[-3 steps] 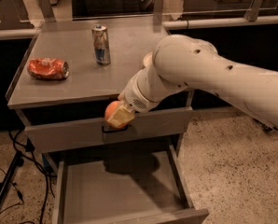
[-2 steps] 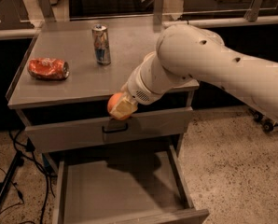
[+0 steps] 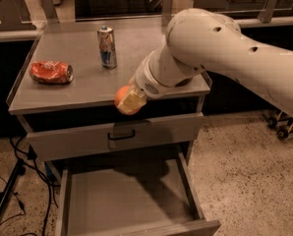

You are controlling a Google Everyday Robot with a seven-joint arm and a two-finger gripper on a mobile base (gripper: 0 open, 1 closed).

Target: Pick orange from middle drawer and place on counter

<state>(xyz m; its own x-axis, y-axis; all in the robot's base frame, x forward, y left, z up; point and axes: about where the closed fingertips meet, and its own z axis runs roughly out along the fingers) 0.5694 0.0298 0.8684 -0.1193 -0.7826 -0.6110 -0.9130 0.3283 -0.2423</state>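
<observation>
My gripper point(image 3: 128, 101) is shut on the orange point(image 3: 122, 97), a small round orange fruit. It holds the fruit in the air at the front edge of the counter point(image 3: 87, 82), level with its top. The counter is a flat grey metal cabinet top. Below, the middle drawer point(image 3: 129, 200) stands pulled out, a wide shallow grey drawer with a bare floor. My white arm reaches in from the right and covers the counter's right part.
A blue and silver can point(image 3: 107, 46) stands upright at the back middle of the counter. A red-and-silver can point(image 3: 51, 72) lies at its left. A shut drawer front with a black loop handle point(image 3: 121, 134) sits above the open drawer. Cables lie on the floor at left.
My gripper has lifted the orange up from in front of the upper drawer to the level of the counter's front edge.
</observation>
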